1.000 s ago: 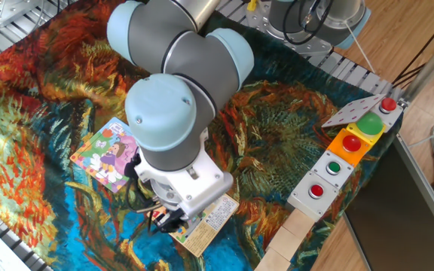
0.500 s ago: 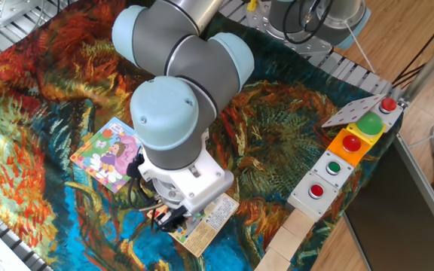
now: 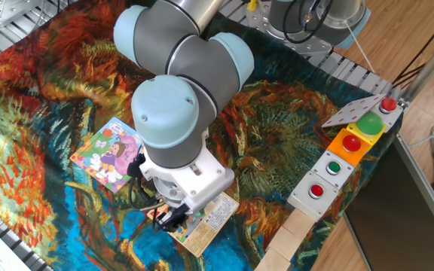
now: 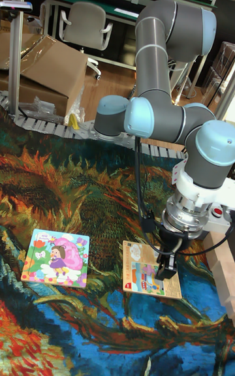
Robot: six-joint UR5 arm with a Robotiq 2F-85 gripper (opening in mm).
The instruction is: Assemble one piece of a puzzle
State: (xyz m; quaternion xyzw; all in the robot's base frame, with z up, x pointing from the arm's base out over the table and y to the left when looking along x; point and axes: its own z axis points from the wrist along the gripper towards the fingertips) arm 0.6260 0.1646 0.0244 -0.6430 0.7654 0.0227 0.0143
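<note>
On a cloth-covered table [image 4: 78, 180], the puzzle [image 4: 56, 257] lies flat to the left in the tall fixed view, a printed card [image 4: 140, 277] just to its right and apart from it. The gripper [image 4: 168, 266] hangs over the card's right end, fingertips a little above its surface. A button box [image 3: 345, 158] sits along the table's far right edge.

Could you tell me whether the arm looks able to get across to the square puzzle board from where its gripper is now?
Probably yes. The gripper is low over the printed card, and the puzzle lies flat beside it, apart from the card, with only open patterned cloth between them and nothing standing in the way.
</note>
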